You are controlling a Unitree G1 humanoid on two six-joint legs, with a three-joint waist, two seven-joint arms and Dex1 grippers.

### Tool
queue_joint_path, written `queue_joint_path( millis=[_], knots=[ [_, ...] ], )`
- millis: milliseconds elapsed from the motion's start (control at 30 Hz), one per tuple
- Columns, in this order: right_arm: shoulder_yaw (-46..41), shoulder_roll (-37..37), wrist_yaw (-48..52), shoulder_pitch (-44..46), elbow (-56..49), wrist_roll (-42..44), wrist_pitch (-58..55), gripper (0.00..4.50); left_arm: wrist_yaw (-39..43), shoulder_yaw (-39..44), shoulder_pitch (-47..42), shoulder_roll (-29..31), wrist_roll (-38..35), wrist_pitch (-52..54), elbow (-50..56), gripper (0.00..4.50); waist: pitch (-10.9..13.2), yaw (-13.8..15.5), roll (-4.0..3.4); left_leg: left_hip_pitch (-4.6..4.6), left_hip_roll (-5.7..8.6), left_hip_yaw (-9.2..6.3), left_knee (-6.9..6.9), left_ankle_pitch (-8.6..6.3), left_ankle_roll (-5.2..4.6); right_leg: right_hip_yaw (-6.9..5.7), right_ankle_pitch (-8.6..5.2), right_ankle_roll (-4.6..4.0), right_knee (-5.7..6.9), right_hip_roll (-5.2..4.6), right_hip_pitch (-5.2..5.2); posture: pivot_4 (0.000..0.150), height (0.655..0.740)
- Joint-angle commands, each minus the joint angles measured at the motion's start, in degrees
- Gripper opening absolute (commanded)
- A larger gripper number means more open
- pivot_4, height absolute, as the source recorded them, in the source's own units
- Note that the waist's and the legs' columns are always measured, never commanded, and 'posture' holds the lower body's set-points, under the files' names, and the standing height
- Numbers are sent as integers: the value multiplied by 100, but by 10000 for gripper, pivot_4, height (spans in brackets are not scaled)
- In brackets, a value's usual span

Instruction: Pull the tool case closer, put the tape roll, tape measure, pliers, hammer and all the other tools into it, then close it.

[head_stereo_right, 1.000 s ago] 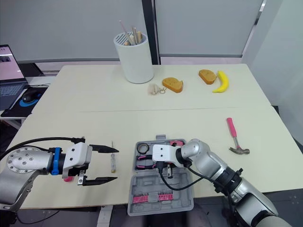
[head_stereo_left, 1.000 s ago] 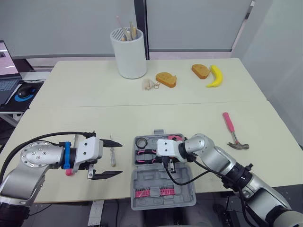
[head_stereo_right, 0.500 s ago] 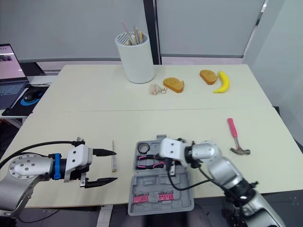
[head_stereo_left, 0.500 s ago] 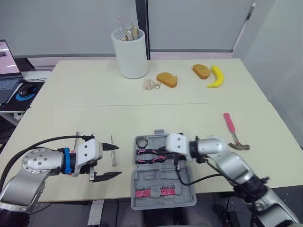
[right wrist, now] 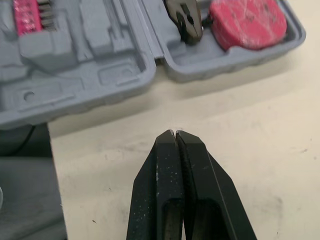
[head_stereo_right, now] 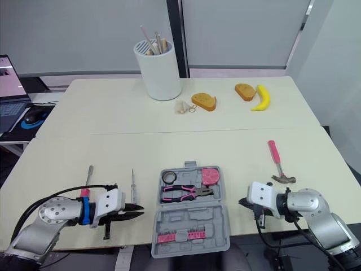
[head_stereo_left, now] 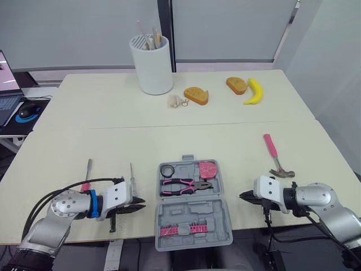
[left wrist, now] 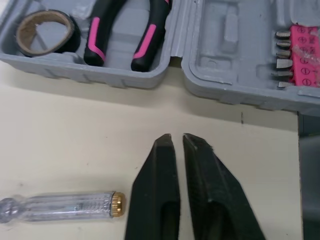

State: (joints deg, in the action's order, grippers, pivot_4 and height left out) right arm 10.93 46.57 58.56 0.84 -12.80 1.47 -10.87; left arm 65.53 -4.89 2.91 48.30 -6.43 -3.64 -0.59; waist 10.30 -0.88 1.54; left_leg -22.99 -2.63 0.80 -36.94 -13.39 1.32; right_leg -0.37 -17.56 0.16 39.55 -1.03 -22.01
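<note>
Grey plastic: tool case (head_stereo_left: 194, 213) lies open at lower centre of the frame, near the front edge of the worktop (head_stereo_left: 225, 135).
Already in case: tape roll (head_stereo_left: 167, 170), pliers (head_stereo_left: 183, 185) and tape measure (head_stereo_left: 207, 169) sit in the far half; bit set (head_stereo_left: 176, 230) sits in the near half.
Not yet in: hammer (head_stereo_left: 275, 156) at right of frame, well apart from the case; clear-handled screwdriver (head_stereo_left: 132, 175) just left of the case; pink-handled tool (head_stereo_left: 88, 169) further left.
Left hand (head_stereo_left: 132, 204): lower left, fingers nearly pressed together with a thin slit, holding nothing.
Right hand (head_stereo_left: 245, 197): lower right, fingers pressed together, empty.
Handling: hammer likely head-heavy and stiff, so grip the pink handle close to the head to stop it swinging. Screwdriver looks light and may roll, so pinch mid-handle.
Change: half a second ago the right hand was over the pliers; now it is pulled back right, clear of the case. Left hand was spread wide; now closed and lower.
</note>
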Motion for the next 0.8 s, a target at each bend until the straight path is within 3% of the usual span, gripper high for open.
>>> queue_joint_path(
  millis=[33, 367, 800],
  knots=[
    [219, -156, -90, 181, 139, -186, 301, 0, -186, -167, -59, -113, 221, -116, 84, 62, 0, 0, 0, 0, 0, 0, 1, 0, 0, 1, 0, 0, -1, 0, 0, 1500, 7303],
    [817, -804, -177, 888, 1059, -567, 648, 0, -389, -664, -577, -528, 582, -92, -143, 62, -1, 4, 1, 1, 3, -3, -1, 0, 0, -2, 1, 0, 7, 1, 1, 1500, 7303],
    [922, -1203, -147, 1027, 717, -412, 327, 0, -449, -956, -1047, -1018, 740, -145, -361, 62, -3, 61, -2, 6, 6, -5, -6, 1, 1, -2, 1, -1, 27, 2, 1, 1500, 7303]
  ],
)
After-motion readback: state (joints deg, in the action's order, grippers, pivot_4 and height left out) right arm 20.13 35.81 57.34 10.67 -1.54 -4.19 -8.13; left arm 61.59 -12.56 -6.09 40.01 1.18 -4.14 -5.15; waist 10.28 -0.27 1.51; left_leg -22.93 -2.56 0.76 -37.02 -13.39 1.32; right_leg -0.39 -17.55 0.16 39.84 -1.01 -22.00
